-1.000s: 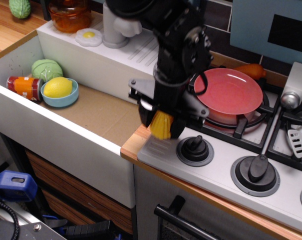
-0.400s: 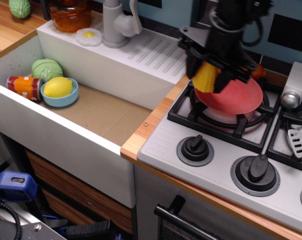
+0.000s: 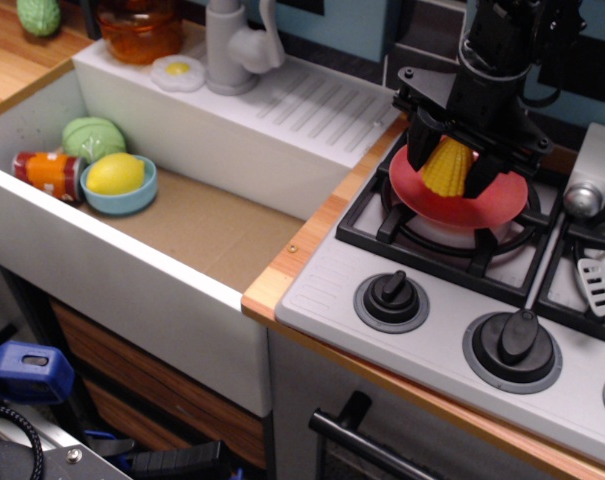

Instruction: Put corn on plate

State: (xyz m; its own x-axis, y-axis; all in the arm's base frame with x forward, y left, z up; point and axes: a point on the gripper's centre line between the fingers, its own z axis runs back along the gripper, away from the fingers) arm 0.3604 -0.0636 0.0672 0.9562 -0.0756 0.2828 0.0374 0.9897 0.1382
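The yellow bumpy corn (image 3: 448, 167) sits between the black fingers of my gripper (image 3: 450, 172), which is shut on it. The gripper hangs directly over the red-pink plate (image 3: 464, 206), which rests on the stove's back-left burner grate. The corn is low over the plate's middle; I cannot tell whether it touches the plate. The gripper body hides the plate's far part.
A sink (image 3: 197, 225) at the left holds a light-blue bowl (image 3: 120, 192) with a lemon (image 3: 115, 173), a green vegetable (image 3: 92, 135) and a can (image 3: 50, 170). Stove knobs (image 3: 391, 296) line the front. A faucet (image 3: 230, 45) and a silver ladle (image 3: 594, 175) stand nearby.
The gripper carried the corn from the counter edge by the sink up and right to the stove, and has now brought it over the plate's middle.
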